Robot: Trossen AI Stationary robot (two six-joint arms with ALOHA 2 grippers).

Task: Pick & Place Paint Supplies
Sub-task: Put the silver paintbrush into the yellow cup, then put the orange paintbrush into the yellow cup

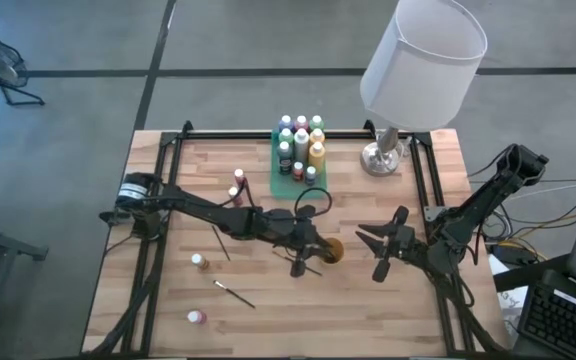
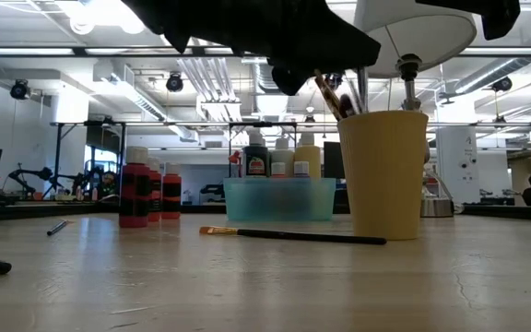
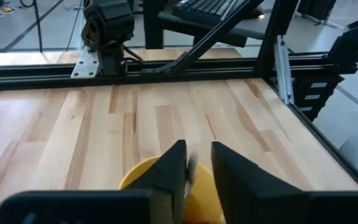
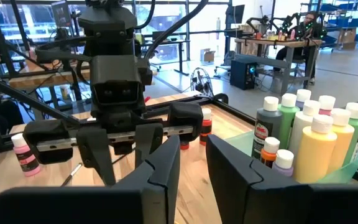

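Over the orange-yellow cup (image 1: 330,250) we are seeing the left gripper (image 1: 306,257), its fingers (image 3: 171,169) opening around what seems a thin paintbrush (image 3: 192,169), though the view is poor. Another paintbrush (image 2: 293,236) is lying on the table (image 1: 268,310) just beside the cup. Most paint bottles (image 1: 301,140) are standing in the green tray (image 1: 280,186), four more (image 1: 198,260) apart. We are finding the right gripper (image 1: 382,246) waiting nearby, fingers nearly closed.

Two dark, matte arms are seen, built of boxy jointed segments, with black cables looped beside the left gripper (image 1: 306,262). The right gripper (image 1: 386,243) is formed of two thick black wedge-shaped fingers (image 4: 160,171)
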